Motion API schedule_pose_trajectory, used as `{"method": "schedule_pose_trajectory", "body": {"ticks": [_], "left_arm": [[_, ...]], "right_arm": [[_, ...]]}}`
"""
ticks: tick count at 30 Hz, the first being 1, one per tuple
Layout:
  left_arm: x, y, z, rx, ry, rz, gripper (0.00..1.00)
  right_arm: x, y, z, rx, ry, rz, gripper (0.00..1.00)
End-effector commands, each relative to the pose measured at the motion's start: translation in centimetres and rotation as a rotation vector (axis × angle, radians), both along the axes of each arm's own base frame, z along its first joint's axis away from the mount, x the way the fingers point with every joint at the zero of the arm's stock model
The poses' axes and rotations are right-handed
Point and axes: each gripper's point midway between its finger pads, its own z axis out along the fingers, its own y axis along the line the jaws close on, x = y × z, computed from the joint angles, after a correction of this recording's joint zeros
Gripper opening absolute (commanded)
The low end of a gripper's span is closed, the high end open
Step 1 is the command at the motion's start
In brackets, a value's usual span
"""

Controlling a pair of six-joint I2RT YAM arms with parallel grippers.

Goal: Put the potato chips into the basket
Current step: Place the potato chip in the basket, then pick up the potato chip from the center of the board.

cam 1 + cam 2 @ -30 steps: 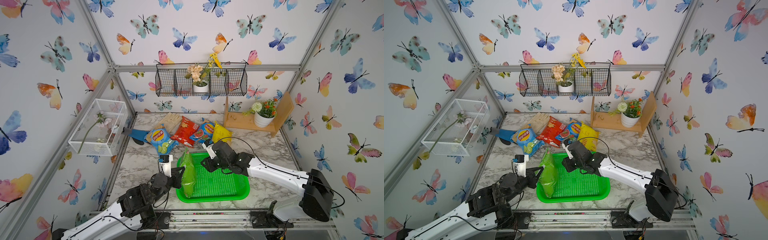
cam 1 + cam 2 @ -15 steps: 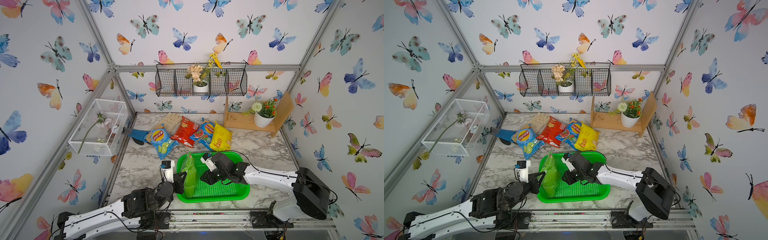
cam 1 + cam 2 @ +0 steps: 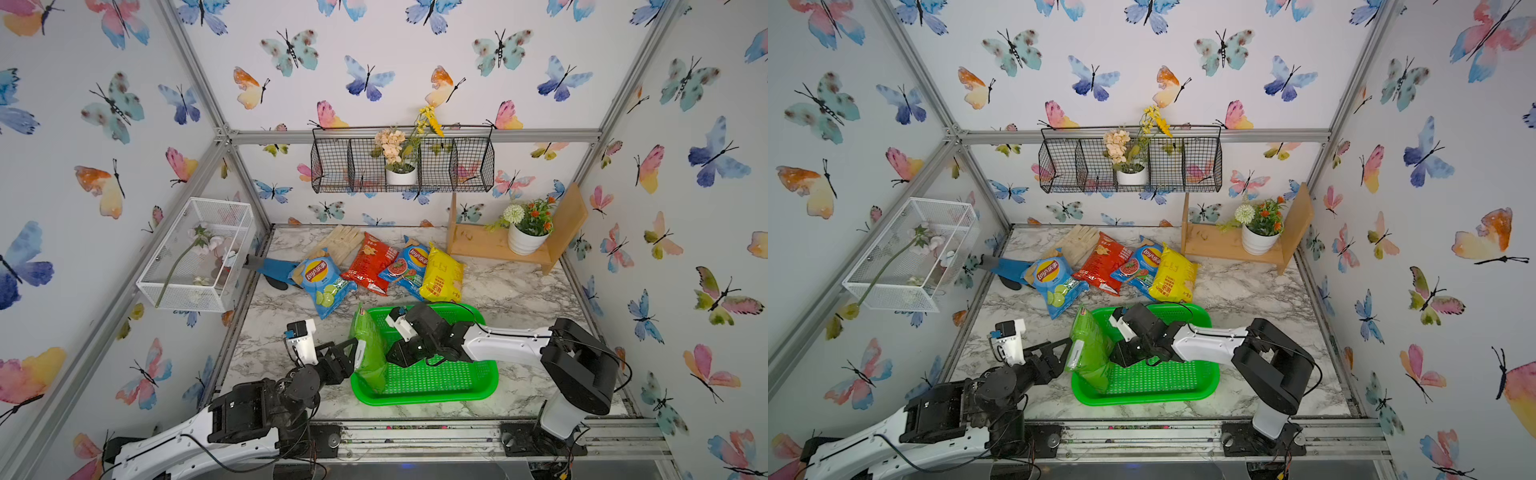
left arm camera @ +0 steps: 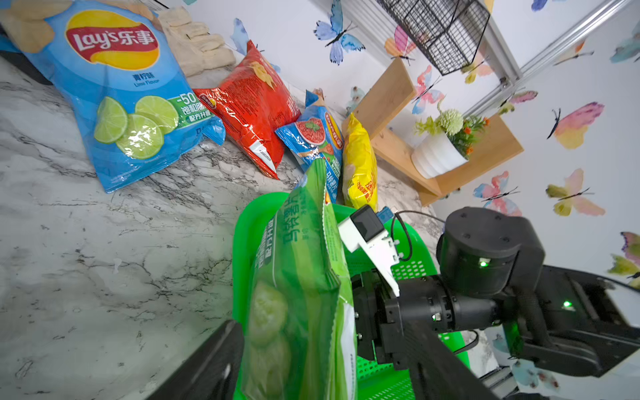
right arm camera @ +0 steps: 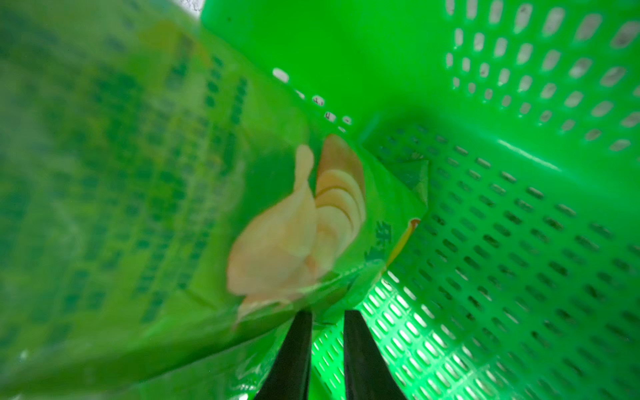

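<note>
Bag [image 3: 369,351] stands on end between our spread left gripper [image 4: 322,332] jaws; the right gripper [image 5: 325,317] is not pinching it.

Two glossy blue chip bags [image 3: 324,282] [image 3: 405,270], one red bag [image 3: 368,262], one yellow bag [image 3: 441,276], one green bag [image 3: 370,353]; one green perforated plastic basket [image 3: 440,380].
</note>
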Motion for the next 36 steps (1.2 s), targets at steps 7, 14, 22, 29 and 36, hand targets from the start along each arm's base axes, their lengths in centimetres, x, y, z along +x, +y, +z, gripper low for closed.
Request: {"method": "schedule_pose_trajectory", "body": {"ticks": [7, 14, 22, 29, 36], "left_arm": [[0.9, 1.1, 4.8, 0.102, -0.084, 0.057, 0.89], [1.3, 0.8, 10.6, 0.087, -0.200, 0.040, 0.99], [1.9, -2.0, 15.7, 0.180, -0.271, -0.014, 0.99], [4.6, -7.8, 13.8, 0.343, -0.144, -0.153, 0.99], [9.1, -8.6, 9.3, 0.250, 0.041, -0.222, 0.99]], "right_arm": [[1.8, -2.5, 3.5, -0.122, -0.169, -0.037, 0.42], [5.3, -6.8, 10.1, -0.202, -0.415, -0.165, 0.62], [11.6, -10.9, 13.1, -0.323, -0.525, -0.350, 0.81], [17.7, -13.2, 11.3, -0.393, -0.463, -0.478, 0.85], [20.8, -11.3, 8.9, -0.459, -0.398, -0.494, 0.85]]}}
